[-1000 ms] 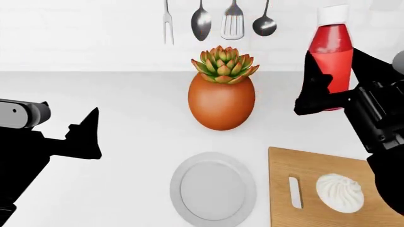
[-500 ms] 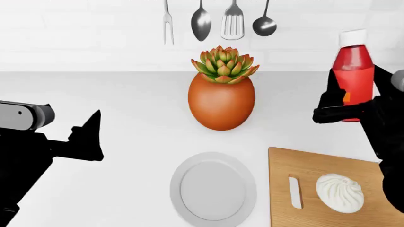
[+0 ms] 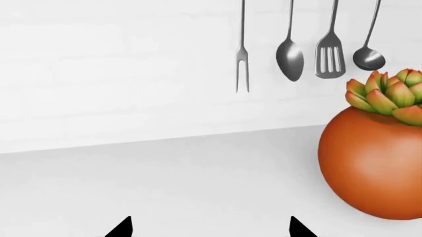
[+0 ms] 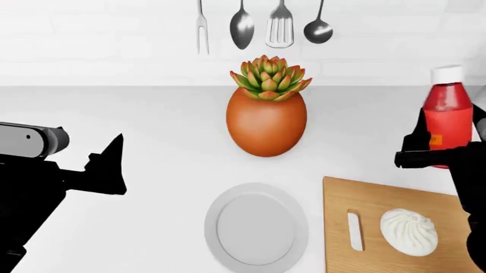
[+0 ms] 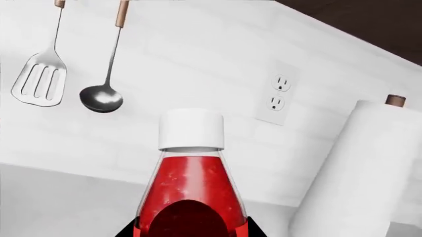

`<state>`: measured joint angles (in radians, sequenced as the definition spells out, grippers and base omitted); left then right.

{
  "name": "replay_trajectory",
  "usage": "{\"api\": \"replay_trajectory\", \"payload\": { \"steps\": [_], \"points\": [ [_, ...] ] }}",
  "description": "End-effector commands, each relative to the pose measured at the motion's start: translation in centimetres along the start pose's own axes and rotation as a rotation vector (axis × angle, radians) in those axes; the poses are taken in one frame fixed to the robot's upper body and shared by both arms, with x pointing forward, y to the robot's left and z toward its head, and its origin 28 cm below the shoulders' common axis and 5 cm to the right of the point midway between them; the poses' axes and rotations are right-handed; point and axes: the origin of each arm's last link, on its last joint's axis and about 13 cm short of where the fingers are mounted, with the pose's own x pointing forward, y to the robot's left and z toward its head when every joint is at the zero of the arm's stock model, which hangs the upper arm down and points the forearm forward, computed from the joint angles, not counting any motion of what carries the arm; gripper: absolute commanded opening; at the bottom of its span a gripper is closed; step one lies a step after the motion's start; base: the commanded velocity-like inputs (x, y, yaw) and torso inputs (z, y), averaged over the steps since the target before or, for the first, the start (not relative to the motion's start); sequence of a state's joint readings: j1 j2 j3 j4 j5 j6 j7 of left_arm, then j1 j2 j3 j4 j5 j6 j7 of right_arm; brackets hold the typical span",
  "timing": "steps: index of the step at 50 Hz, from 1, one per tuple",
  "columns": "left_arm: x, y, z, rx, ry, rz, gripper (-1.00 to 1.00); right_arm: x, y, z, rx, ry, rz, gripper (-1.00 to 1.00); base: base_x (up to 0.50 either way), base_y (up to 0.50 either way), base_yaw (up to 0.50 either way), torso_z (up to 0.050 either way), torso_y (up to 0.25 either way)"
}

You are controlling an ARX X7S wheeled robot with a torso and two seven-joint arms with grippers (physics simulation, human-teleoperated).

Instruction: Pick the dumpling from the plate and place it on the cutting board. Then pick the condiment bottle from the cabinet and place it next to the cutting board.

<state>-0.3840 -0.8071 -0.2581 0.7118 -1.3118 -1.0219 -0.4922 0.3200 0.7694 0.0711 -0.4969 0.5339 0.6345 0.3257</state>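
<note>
Now right pincer (image 4: 425,151) carries condiment bottle (image 4: 448,122) lower, rightward.

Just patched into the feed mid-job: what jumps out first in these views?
The red condiment bottle with its white cap, held upright in the right gripper above the counter, behind the cutting board. Next, the orange egg-shaped pot with its succulent at centre. The white dumpling sits on the board, beside the bare grey plate.
</note>
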Motion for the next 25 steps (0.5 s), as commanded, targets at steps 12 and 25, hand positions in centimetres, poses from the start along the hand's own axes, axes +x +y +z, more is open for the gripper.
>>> {"api": "replay_trajectory", "payload": {
  "steps": [12, 25],
  "points": [
    [0.0, -0.1, -0.3, -0.001, 0.011, -0.001, 1.0, -0.1, -1.1, -2.9, -0.059, 0.047, -0.101, -1.0, 0.0, 0.0, 0.0, 0.0, 0.001],
    [0.1, -0.2, -0.3, 0.003, 0.016, 0.002, 1.0, 2.1, -0.5, -3.6, -0.076, 0.066, -0.117, -1.0, 0.0, 0.0, 0.0, 0.0, 0.0]
  ]
}}
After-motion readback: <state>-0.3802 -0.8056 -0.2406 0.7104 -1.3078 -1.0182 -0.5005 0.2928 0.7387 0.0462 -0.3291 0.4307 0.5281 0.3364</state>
